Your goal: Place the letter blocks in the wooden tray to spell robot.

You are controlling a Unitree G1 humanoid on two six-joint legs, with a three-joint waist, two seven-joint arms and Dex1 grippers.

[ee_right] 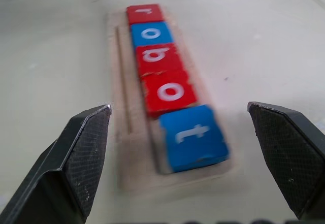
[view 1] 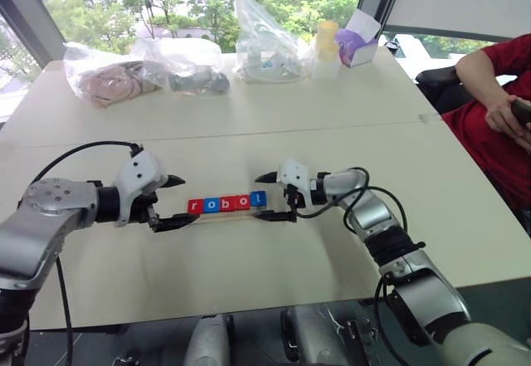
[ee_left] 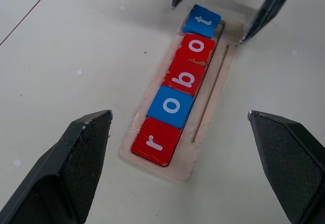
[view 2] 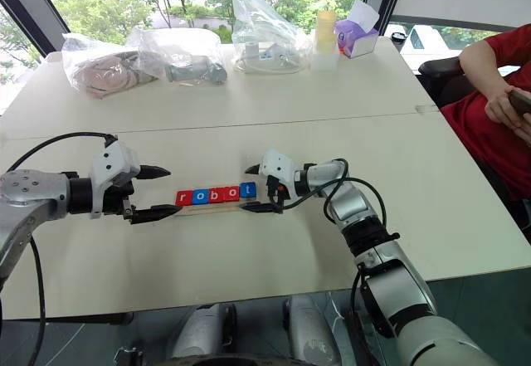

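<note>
The wooden tray (ee_left: pixel 217 84) lies in the middle of the table with several letter blocks in a row inside it. From the left they read red r (view 1: pixel 195 206), blue o (view 1: pixel 212 205), red b (view 1: pixel 226 203), red o (view 1: pixel 241 202) and blue t (view 1: pixel 258 198). The t block (ee_right: pixel 193 137) sits slightly skewed at the tray's right end. My left gripper (view 1: pixel 172 201) stands open at the tray's left end, holding nothing. My right gripper (view 1: pixel 270 196) stands open at the right end, its fingers either side of the t block without gripping it.
Clear plastic bags (view 1: pixel 264 38) with items, a small bottle (view 1: pixel 326 51) and a purple tissue box (view 1: pixel 358 46) stand along the table's far edge. A person in a red shirt (view 1: pixel 498 100) sits at the right side. A seam (view 1: pixel 249 134) crosses the table behind the tray.
</note>
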